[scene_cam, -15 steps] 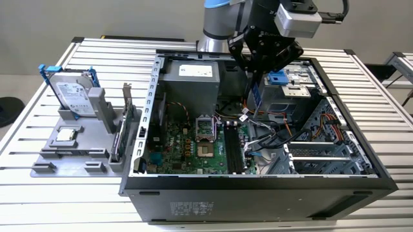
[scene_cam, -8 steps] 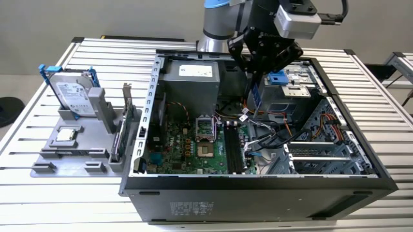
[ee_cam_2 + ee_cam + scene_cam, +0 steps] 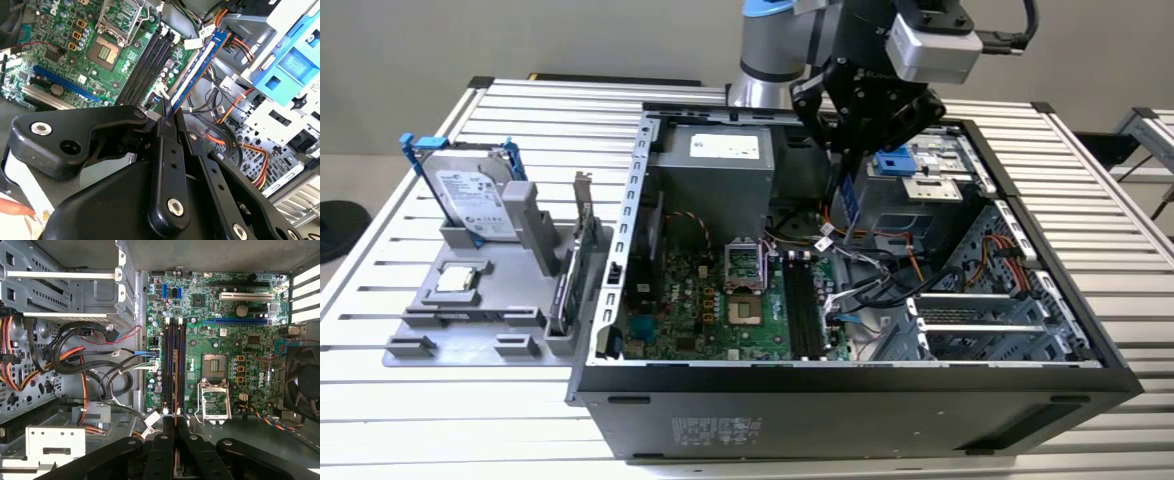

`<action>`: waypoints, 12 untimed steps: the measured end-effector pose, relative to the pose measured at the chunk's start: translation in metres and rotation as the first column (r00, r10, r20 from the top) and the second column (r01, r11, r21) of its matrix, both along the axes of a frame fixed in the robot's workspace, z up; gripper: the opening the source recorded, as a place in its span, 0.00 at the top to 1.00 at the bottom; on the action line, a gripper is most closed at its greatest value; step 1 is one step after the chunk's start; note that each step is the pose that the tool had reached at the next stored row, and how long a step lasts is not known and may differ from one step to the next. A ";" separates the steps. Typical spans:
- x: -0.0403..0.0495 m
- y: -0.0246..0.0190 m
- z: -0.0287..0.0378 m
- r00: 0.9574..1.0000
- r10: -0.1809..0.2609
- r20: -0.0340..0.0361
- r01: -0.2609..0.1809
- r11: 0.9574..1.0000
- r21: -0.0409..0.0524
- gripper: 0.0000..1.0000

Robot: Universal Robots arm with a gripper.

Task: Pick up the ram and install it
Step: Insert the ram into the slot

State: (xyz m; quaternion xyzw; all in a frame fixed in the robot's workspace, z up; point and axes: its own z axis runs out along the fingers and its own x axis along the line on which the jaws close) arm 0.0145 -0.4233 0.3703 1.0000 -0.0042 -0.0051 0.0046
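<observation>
Status: pick is done, I'm in the install step. gripper [image 3: 167, 117] is clamped on one end of the ram [image 3: 200, 67] - the stick runs straight out from the fingertips, lengthwise, hanging inside the open case [image 3: 854, 375].

In the exterior view it hangs below the fingers and clear of the motherboard [image 3: 225, 315], not touching anything I can make out. In the first wrist view I see it edge-on, running the same way as the memory slots [image 3: 168, 355] past the fingertips. Which slot it sits over, I can't tell.

CPU socket [image 3: 215, 365] is just to one side of that line. The cable bundle [image 3: 90, 360] is on the other side, further off.

My read on what seating needs: the long contact edge has to face the slot and lie parallel to it. Held by its end like this, the stick doesn't look ready to press down. It also needs the notch matched and the slot latches open - I can't confirm either from here. Loose leads near the slot ends could snag.
</observation>
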 end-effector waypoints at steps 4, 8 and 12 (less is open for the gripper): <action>0.0000 0.0000 -0.0009 1.000 0.000 0.000 0.000 1.000 0.000 1.00; 0.0000 0.0000 -0.0010 1.000 0.000 0.000 0.000 1.000 0.000 1.00; 0.0000 0.0000 -0.0016 1.000 0.000 0.000 0.000 1.000 0.001 1.00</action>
